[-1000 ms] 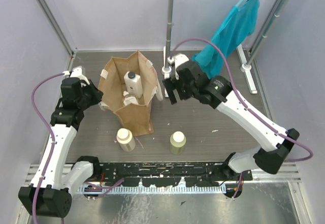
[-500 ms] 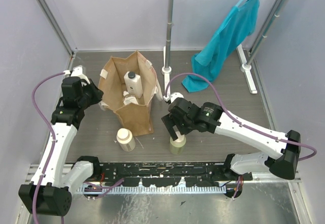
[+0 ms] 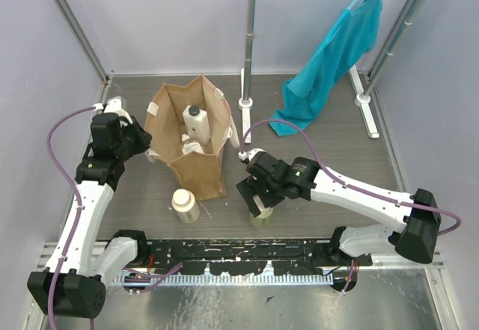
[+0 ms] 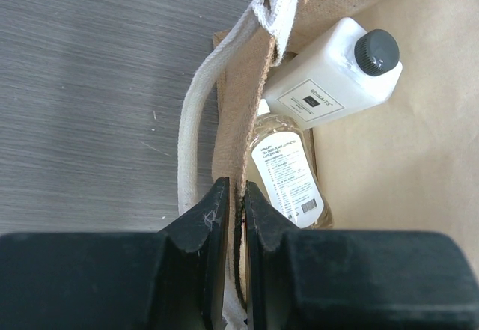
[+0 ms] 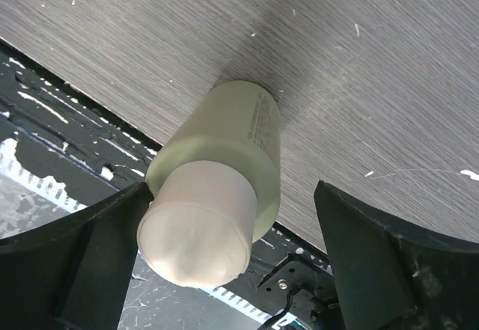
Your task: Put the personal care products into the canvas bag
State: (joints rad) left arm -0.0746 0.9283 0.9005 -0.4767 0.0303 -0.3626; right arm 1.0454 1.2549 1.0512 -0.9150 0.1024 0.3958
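The green bottle (image 5: pixel 239 143) stands upright on the table (image 3: pixel 352 143) by the near edge, between the wide-spread, released fingers of the right gripper (image 3: pixel 259 197). The cream bottle (image 3: pixel 185 205) stands just beside the bag (image 3: pixel 200 173), which holds the white bottle (image 4: pixel 329 83) and the amber bottle (image 4: pixel 288 169). The left gripper (image 4: pixel 233 199) is clenched on the bag's rim, beside a strap (image 4: pixel 191 135).

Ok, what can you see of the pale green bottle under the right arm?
The olive-green bottle is a round, matte plastic cylinder with faint printed text and a wide, paler rounded cap. It stands upright, cap on, on the grey wood-grain table near its front edge. The right hand hangs over it, open, straddling it; contact is unclear.
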